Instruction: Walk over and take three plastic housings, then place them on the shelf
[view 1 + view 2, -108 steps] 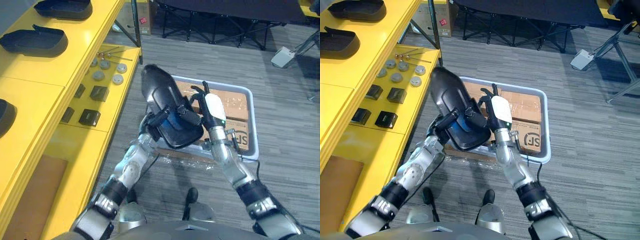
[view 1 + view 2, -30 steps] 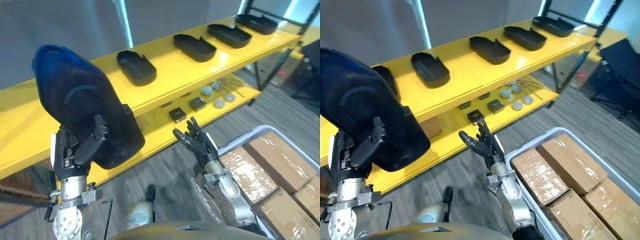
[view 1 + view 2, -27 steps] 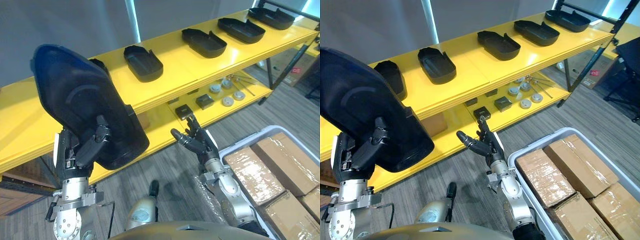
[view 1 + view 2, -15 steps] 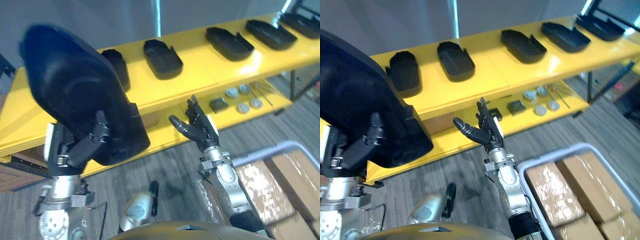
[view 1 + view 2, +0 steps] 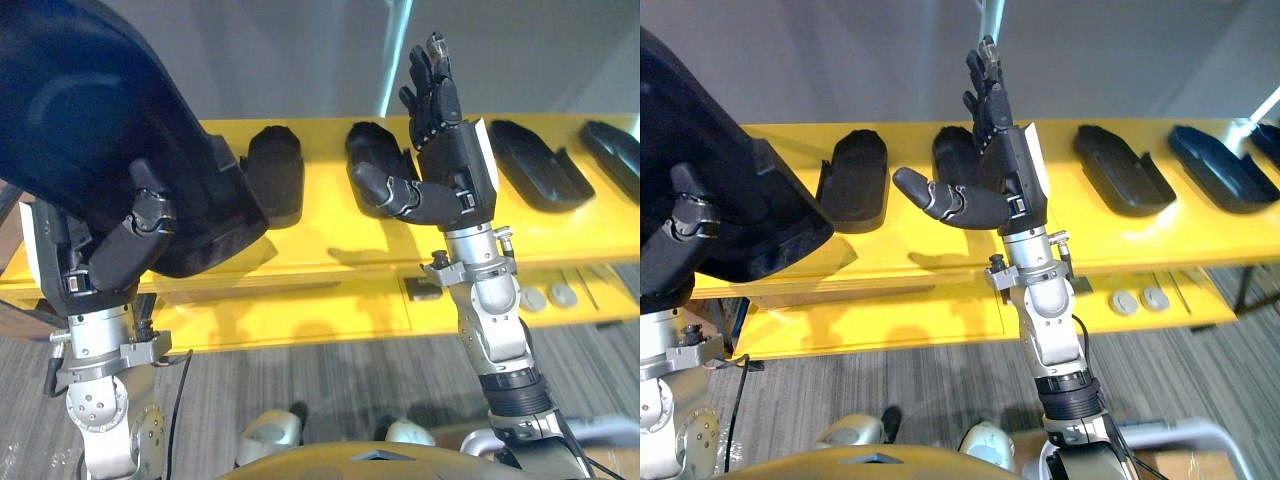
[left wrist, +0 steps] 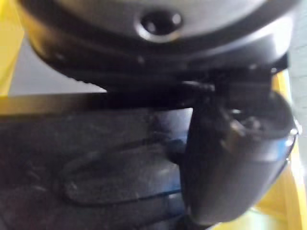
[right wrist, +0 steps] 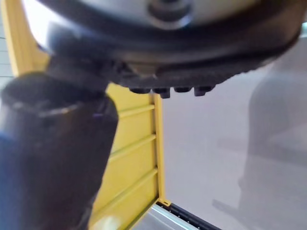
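Black plastic, the housing (image 5: 90, 120) is in the left hand (image 5: 115, 255), on the robot's left. It is raised above the top of the yellow shelf (image 5: 330, 255) and tilted, with its broad end high. The thumb is curled over its lower edge and, in the left wrist view, presses against the dark shell. The fingers are hidden behind the piece, so the grip seems to be a pinch from both sides. Carrying it this high probably lets it clear the shelf's front edge before it is laid flat.

On the shelf top a row (image 5: 855, 180) of five more housings lies open side up, spaced apart. The yellow stretch beside the leftmost one, below the held piece, looks free as far as it shows, and I judge it the likely spot.

Over the middle of the shelf, the right hand (image 5: 455, 170) stands on an upright forearm. Its fingers are straight and point up, its thumb sticks out toward the left, and it holds nothing. It is probably kept clear, or ready to steady the load. A lower shelf (image 5: 300, 315) holds small round parts (image 5: 550, 297).
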Motion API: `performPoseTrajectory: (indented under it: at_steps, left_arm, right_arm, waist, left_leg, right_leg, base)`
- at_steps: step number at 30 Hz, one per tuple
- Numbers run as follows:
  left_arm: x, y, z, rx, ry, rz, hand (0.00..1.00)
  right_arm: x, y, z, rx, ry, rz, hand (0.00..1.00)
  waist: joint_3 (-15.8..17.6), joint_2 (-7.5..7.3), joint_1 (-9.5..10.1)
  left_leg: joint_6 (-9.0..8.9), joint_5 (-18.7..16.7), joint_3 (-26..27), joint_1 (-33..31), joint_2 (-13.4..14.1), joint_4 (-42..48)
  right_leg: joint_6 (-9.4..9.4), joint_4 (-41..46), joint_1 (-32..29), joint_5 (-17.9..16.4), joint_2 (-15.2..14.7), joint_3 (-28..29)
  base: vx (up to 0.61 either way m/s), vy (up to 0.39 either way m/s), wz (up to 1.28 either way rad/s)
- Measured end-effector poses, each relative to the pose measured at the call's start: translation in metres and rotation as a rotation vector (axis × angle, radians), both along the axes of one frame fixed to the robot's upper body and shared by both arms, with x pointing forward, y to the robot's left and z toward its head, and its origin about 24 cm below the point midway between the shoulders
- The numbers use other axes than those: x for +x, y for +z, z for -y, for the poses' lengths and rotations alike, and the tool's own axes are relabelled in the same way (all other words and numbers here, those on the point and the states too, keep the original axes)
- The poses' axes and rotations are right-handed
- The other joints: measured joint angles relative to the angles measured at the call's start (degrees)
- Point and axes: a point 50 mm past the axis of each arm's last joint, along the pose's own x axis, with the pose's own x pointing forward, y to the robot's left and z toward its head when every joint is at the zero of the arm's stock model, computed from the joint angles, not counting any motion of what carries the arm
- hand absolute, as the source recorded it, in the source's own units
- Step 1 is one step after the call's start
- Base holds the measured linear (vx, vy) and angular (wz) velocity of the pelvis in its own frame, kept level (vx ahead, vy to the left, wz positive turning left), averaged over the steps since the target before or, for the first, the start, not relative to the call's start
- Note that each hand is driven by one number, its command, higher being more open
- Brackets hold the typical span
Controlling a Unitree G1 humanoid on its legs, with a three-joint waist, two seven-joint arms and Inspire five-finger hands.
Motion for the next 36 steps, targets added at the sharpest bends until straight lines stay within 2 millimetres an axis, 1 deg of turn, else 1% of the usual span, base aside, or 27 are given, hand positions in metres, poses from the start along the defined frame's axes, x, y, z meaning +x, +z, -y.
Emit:
performPoseTrajectory:
  at_steps: [1, 2, 3, 4, 5, 7, 9, 12, 16, 18, 20, 21, 22, 23, 24, 25, 26, 27, 28, 29, 30, 31, 32, 33, 34, 35, 36]
  left_arm:
    - [-0.003, -0.004, 0.001, -0.005, 0.001, -0.018, 0.0]
    - [-0.003, -0.005, 0.003, -0.008, -0.012, -0.018, 0.0]
    - [0.0, -0.004, 0.008, -0.006, -0.046, -0.012, 0.0]
    - [0.002, -0.004, 0.014, -0.002, -0.091, -0.008, 0.0]
    - [0.003, -0.005, 0.018, 0.0, -0.117, -0.008, 0.0]
    - [0.006, -0.005, 0.026, 0.005, -0.159, -0.008, 0.0]
    - [0.007, -0.006, 0.031, 0.031, -0.166, -0.026, 0.0]
    - [0.007, -0.009, 0.029, 0.017, -0.154, -0.054, 0.0]
    - [-0.001, -0.019, 0.027, -0.03, -0.117, -0.11, 0.0]
    - [0.0, -0.022, 0.031, -0.063, -0.119, -0.127, 0.0]
    - [0.001, -0.023, 0.035, -0.079, -0.129, -0.129, 0.0]
    - [0.003, -0.024, 0.038, -0.097, -0.134, -0.135, 0.0]
    - [0.004, -0.028, 0.041, -0.111, -0.14, -0.151, 0.0]
    - [0.005, -0.032, 0.041, -0.118, -0.137, -0.165, 0.0]
    - [0.006, -0.039, 0.041, -0.133, -0.12, -0.197, 0.0]
    - [0.007, -0.045, 0.04, -0.153, -0.098, -0.224, 0.0]
    - [0.007, -0.048, 0.04, -0.161, -0.087, -0.234, 0.0]
    - [0.007, -0.051, 0.04, -0.18, -0.073, -0.248, 0.0]
    - [0.007, -0.053, 0.041, -0.192, -0.071, -0.25, 0.0]
    - [0.008, -0.052, 0.043, -0.196, -0.086, -0.244, 0.0]
    - [0.01, -0.051, 0.044, -0.192, -0.1, -0.237, 0.0]
    - [0.016, -0.051, 0.043, -0.17, -0.122, -0.242, 0.0]
    - [0.019, -0.057, 0.042, -0.163, -0.134, -0.287, 0.0]
    - [0.02, -0.061, 0.042, -0.159, -0.141, -0.314, 0.0]
    - [0.02, -0.065, 0.041, -0.146, -0.151, -0.346, 0.0]
    - [0.018, -0.066, 0.037, -0.119, -0.15, -0.361, 0.0]
    - [0.019, -0.064, 0.032, -0.09, -0.147, -0.361, 0.0]
  right_arm:
    - [0.003, -0.005, 0.003, -0.009, -0.014, -0.035, 1.0]
    - [0.006, -0.01, 0.007, -0.012, -0.036, -0.069, 1.0]
    - [0.01, -0.016, 0.014, -0.01, -0.076, -0.111, 1.0]
    - [0.011, -0.02, 0.022, 0.001, -0.117, -0.141, 1.0]
    - [0.01, -0.022, 0.026, 0.008, -0.137, -0.149, 1.0]
    - [0.008, -0.027, 0.031, 0.03, -0.167, -0.169, 1.0]
    - [0.005, -0.034, 0.031, 0.056, -0.173, -0.197, 1.0]
    - [0.0, -0.04, 0.028, 0.094, -0.156, -0.218, 1.0]
    - [-0.007, -0.049, 0.02, 0.167, -0.138, -0.247, 1.0]
    - [-0.01, -0.054, 0.017, 0.172, -0.135, -0.268, 1.0]
    - [-0.01, -0.054, 0.016, 0.17, -0.13, -0.269, 1.0]
    - [-0.01, -0.053, 0.016, 0.169, -0.128, -0.267, 1.0]
    - [-0.009, -0.053, 0.017, 0.172, -0.127, -0.268, 1.0]
    - [-0.009, -0.054, 0.017, 0.181, -0.119, -0.271, 1.0]
    - [-0.009, -0.053, 0.014, 0.212, -0.089, -0.274, 1.0]
    - [-0.009, -0.051, 0.013, 0.253, -0.067, -0.265, 1.0]
    - [-0.01, -0.05, 0.013, 0.272, -0.056, -0.258, 1.0]
    - [-0.011, -0.05, 0.013, 0.303, -0.042, -0.253, 1.0]
    - [-0.011, -0.051, 0.013, 0.305, -0.045, -0.252, 1.0]
    - [-0.011, -0.055, 0.013, 0.313, -0.055, -0.26, 1.0]
    - [-0.011, -0.056, 0.013, 0.317, -0.059, -0.268, 1.0]
    - [-0.009, -0.066, 0.006, 0.344, -0.067, -0.314, 1.0]
    - [-0.01, -0.077, -0.003, 0.34, -0.058, -0.366, 1.0]
    - [-0.012, -0.081, -0.006, 0.339, -0.049, -0.388, 1.0]
    - [-0.014, -0.085, -0.012, 0.34, -0.033, -0.406, 1.0]
    - [-0.015, -0.085, -0.021, 0.328, -0.013, -0.404, 1.0]
    - [-0.016, -0.082, -0.027, 0.3, -0.003, -0.389, 1.0]
  waist:
    - [-0.7, 1.21, 0.19]
    - [-1.0, 1.8, -0.24]
    - [-1.2, 2.18, -0.7]
    - [-1.5, 2.77, -1.25]
    - [-1.7, 3.02, -1.5]
    - [-1.7, 2.97, -1.67]
    - [-1.7, 2.31, -2.24]
    - [-1.8, 2.17, -2.29]
    - [-1.8, 2.23, -2.13]
    - [-1.7, 1.99, -2.28]
    - [-1.5, 1.62, -3.03]
    - [-0.9, 0.84, -3.42]
    - [-0.5, 0.85, -3.49]
    - [-0.3, 0.48, -3.56]
    - [-0.3, 0.6, -3.59]
    - [-0.8, 1.05, -3.62]
    - [-1.0, 1.46, -3.78]
    - [-1.3, 2.71, -4.52]
    - [-1.6, 4.2, -5.33]
    - [-2.0, 4.88, -5.94]
    - [-2.1, 5.12, -6.25]
    - [-0.5, 1.58, -5.49]
    - [-0.3, 0.71, -4.42]
    - [-0.4, 0.67, -3.95]
    - [-0.4, 0.56, -3.28]
    - [-0.4, 0.54, -2.82]
    - [-0.5, 0.33, -3.44]
  left_leg:
    - [-0.3, 0.1, 1.0, -0.2, 1.3, -0.6]
    - [-0.55, 0.2, 3.6, -0.4, 2.4, -1.0]
    - [-0.4, 0.5, 10.5, -0.7, 4.7, -1.5]
    - [-1.05, 1.3, 16.9, -1.0, 6.9, -1.7]
    - [-1.24, 1.9, 18.3, -0.9, 7.1, -2.4]
    - [-0.96, 2.9, 18.4, 0.1, 6.4, -4.3]
    - [-0.82, 3.1, 18.5, 0.8, 5.5, -5.0]
    - [-0.69, 3.2, 18.7, 2.4, 4.9, -6.4]
    - [-0.49, 3.3, 18.4, 2.8, 4.3, -7.0]
    - [-0.51, 3.3, 18.0, 0.6, 4.2, -4.7]
    - [-0.53, 3.3, 17.3, -1.9, 3.8, -1.6]
    - [-1.1, 1.4, 17.3, -5.6, 3.4, 5.1]
    - [0.15, 0.0, 19.4, -8.1, 6.4, 12.3]
    - [0.07, 0.0, 20.4, -8.6, 8.4, 14.7]
    - [-0.68, 0.4, 20.5, -8.8, 11.7, 17.2]
    - [-1.38, 1.1, 19.1, -8.6, 13.3, 17.9]
    - [-1.54, 1.3, 17.9, -8.4, 13.7, 17.9]
    - [-1.69, 2.2, 16.4, -7.4, 14.1, 17.2]
    - [-2.57, 2.7, 16.5, -6.2, 14.4, 15.4]
    - [-7.1, -3.4, 18.4, -4.3, 13.5, 12.4]
    - [-8.28, -5.8, 19.0, -3.8, 13.1, 11.3]
    - [-6.84, -5.9, 20.1, -3.8, 10.3, 12.7]
    - [-5.81, -6.7, 20.1, -4.1, 9.2, 13.4]
    - [-5.17, -7.0, 20.1, -4.0, 9.1, 13.3]
    - [-4.03, -7.1, 20.5, -3.6, 8.7, 12.8]
    - [-2.42, -6.4, 21.6, -2.8, 8.2, 10.5]
    - [-1.19, -5.0, 21.4, -2.4, 7.7, 8.3]
  right_leg:
    - [-0.48, -2.7, 1.6, 0.6, 1.4, -1.8]
    - [-0.61, -4.2, 3.0, 0.7, 2.0, -3.8]
    - [-0.63, -5.3, 4.3, 0.7, 2.3, -5.8]
    - [-0.65, -5.8, 5.1, 0.7, 2.5, -7.5]
    - [-0.65, -5.9, 5.1, 0.7, 2.4, -7.8]
    - [-0.57, -6.0, 5.2, 0.7, 2.0, -7.7]
    - [0.17, -7.4, 6.2, 1.2, 1.5, -7.7]
    - [0.67, -8.5, 7.6, 1.5, 1.3, -7.6]
    - [0.91, -9.3, 8.3, 1.6, 1.0, -7.8]
    - [0.97, -9.5, 8.3, 1.6, 0.5, -9.1]
    - [0.99, -9.5, 8.2, 1.6, -0.1, -10.2]
    - [1.24, -9.1, 8.3, 1.8, -2.1, -11.7]
    - [1.21, -7.4, 8.2, 1.8, -3.7, -12.0]
    - [1.24, -6.9, 8.2, 1.8, -4.5, -11.8]
    - [1.83, -5.7, 7.6, 2.0, -6.7, -10.6]
    - [2.97, -4.5, 6.0, 2.1, -9.2, -9.0]
    - [3.89, -3.9, 5.1, 2.3, -10.6, -8.0]
    - [5.75, -2.3, 3.6, 2.4, -12.3, -6.3]
    - [7.07, -1.9, 3.3, 3.1, -13.2, -5.9]
    - [8.92, -2.2, 3.4, 4.5, -14.5, -5.6]
    - [9.47, -2.8, 4.0, 5.5, -15.0, -5.8]
    - [8.21, -3.9, 4.5, 9.2, -17.7, -5.4]
    - [7.44, -3.5, 4.0, 14.4, -18.5, -5.4]
    - [5.86, -3.1, 3.8, 17.0, -18.6, -5.3]
    - [2.74, -2.6, 3.0, 20.5, -18.9, -5.3]
    - [-0.75, -1.7, 1.5, 23.0, -18.9, -5.8]
    - [-0.41, 3.4, 0.3, 17.1, -17.6, -5.9]
  base:
    - [0.23, -0.242, 0.52]
    - [0.16, -0.177, 0.81]
    - [0.15, -0.161, 0.97]
    - [0.09, -0.095, 0.77]
    - [0.13, -0.061, 0.51]
    - [0.12, 0.037, 0.16]
    - [0.09, 0.058, 0.06]
    - [0.05, 0.037, -0.02]
    - [-0.01, 0.004, 0.04]
    - [-0.06, 0.013, 0.35]
    - [-0.12, 0.065, 0.49]
    - [-0.14, 0.124, 0.38]
    - [-0.14, 0.15, 0.26]
    - [-0.09, 0.249, -0.13]
    - [-0.1, 0.389, -0.36]
    - [-0.09, 0.441, -0.42]
    - [-0.05, 0.456, -0.36]
    - [-0.03, 0.399, -0.13]
    - [-0.06, 0.687, 0.06]
    - [-0.05, 0.611, 0.3]
    - [-0.09, 0.67, 0.27]
    - [-0.1, 0.492, 0.18]
    - [-0.11, 0.473, 0.07]
    - [-0.08, 0.383, 0.07]
    - [-0.06, 0.316, -0.06]
    - [-0.05, 0.315, 0.02]
    - [-0.02, 0.25, 0.1]
